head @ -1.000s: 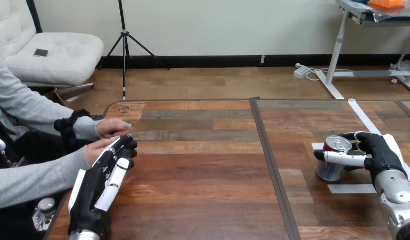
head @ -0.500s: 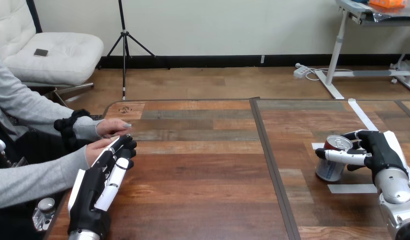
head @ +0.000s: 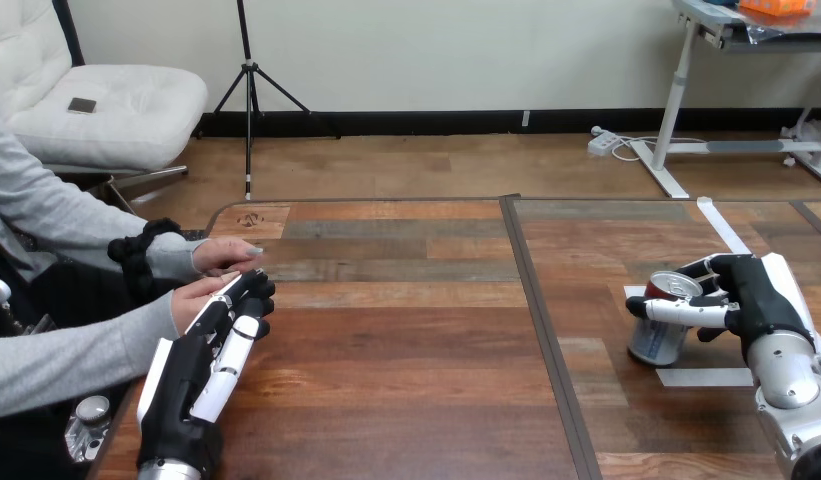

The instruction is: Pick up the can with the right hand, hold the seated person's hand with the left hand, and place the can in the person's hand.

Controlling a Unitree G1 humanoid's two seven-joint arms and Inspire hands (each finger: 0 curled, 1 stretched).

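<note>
Two hands stood well apart. The right hand (head: 756,300) had fingers and thumb wrapped round the soda can (head: 658,328), slightly tilted, at the wooden table's (head: 406,330) right side. The left hand (head: 201,372) lay nearly straight-fingered against the person's nearer hand (head: 194,300) at far left. Delivery would likely run leftward.

At the frame's left you cannot tell whether the left hand (head: 201,365) grips the person's lower hand (head: 193,298), which it partly covers. At right, the right hand (head: 756,300) hides the can's (head: 656,338) far side, and the base seems barely off the tabletop (head: 406,350).
</note>
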